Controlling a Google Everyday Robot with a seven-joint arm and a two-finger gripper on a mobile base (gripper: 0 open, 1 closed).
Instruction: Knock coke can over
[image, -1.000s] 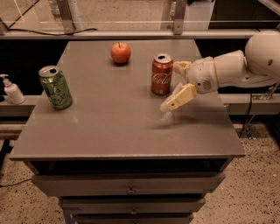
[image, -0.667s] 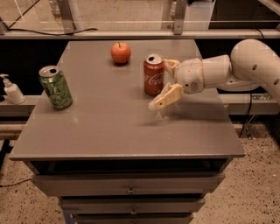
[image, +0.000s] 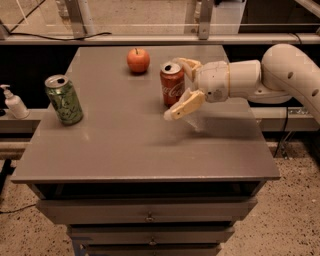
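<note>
The red coke can stands on the grey table, right of centre and leaning slightly to the left. My gripper reaches in from the right with its fingers spread open. One finger is behind the can's top and the other finger is in front of the can, well above the tabletop. The can sits between them, touching or nearly touching the gripper.
A green patterned can stands at the table's left side. An orange-red apple sits at the back, left of the coke can. A soap dispenser stands off the table's left edge. Drawers are below the tabletop.
My gripper has moved left and back along with the arm. The coke can has shifted left with it and now tilts a little.
</note>
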